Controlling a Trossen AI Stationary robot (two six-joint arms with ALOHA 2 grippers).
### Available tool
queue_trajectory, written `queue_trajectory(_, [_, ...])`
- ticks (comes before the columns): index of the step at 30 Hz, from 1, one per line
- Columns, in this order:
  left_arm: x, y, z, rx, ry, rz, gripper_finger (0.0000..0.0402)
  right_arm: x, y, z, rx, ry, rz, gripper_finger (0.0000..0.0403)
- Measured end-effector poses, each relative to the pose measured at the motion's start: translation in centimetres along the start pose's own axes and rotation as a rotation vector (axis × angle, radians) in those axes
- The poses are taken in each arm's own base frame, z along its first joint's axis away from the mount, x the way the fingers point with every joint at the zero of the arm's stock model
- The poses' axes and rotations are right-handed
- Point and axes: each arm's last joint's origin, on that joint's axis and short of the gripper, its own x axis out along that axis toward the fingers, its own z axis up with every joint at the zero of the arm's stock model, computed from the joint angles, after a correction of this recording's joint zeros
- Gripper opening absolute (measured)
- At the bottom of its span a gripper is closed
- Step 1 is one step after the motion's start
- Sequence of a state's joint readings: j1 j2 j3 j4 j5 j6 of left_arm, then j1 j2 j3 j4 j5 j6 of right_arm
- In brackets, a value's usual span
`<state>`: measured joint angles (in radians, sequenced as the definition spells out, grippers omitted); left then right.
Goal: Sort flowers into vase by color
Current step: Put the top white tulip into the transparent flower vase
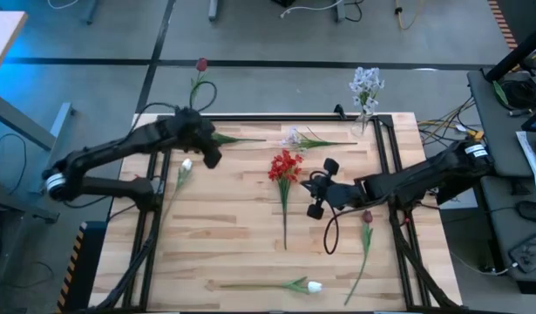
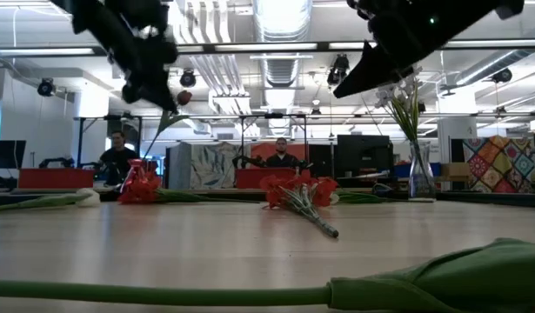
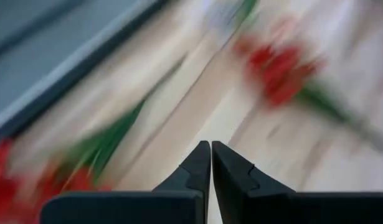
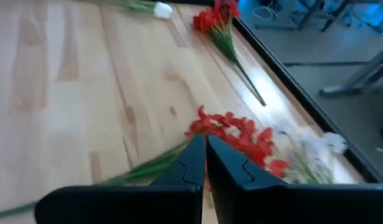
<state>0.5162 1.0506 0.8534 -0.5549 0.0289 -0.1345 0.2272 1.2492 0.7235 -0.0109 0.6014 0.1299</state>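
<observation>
Layout, seen from above: a flower cluster (image 1: pixel 286 166) lies at the centre of the table (image 1: pixel 233 244), with a spray (image 1: pixel 295 137) just behind it near the far edge and a vase (image 1: pixel 366 112) holding further sprays at the far right corner. A tulip (image 1: pixel 186 166) lies at the left side, another tulip (image 1: pixel 313 286) along the near edge, and a bud (image 1: pixel 367 216) at the right side. The left gripper (image 1: pixel 212 157) hangs over the far left part beside the left tulip, and the right gripper (image 1: pixel 318 187) hangs just right of the central cluster.
</observation>
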Motion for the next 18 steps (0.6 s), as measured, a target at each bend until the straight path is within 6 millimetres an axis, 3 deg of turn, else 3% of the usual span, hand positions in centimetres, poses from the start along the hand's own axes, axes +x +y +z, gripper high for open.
queue_trajectory(5, [-1.1, -2.7, -1.6, 0.082, -0.248, -0.155, 0.0000, 0.4, 0.2, -1.2, 0.049, -0.072, 0.017, 0.0009])
queue_trajectory(8, [-0.7, -3.4, -3.3, 0.084, -0.295, -0.207, 0.0000, 0.6, 0.2, -1.6, 0.051, -0.075, 0.017, 0.0009])
queue_trajectory(13, [-0.7, -2.7, -5.0, 0.056, -0.108, -0.063, 0.0006, 0.7, 0.3, -1.5, 0.059, -0.084, 0.019, 0.0009])
queue_trajectory(18, [-1.5, -2.2, -5.1, 0.059, 0.149, 0.122, 0.0043, 0.7, 0.3, -1.3, 0.037, -0.103, 0.019, 0.0009])
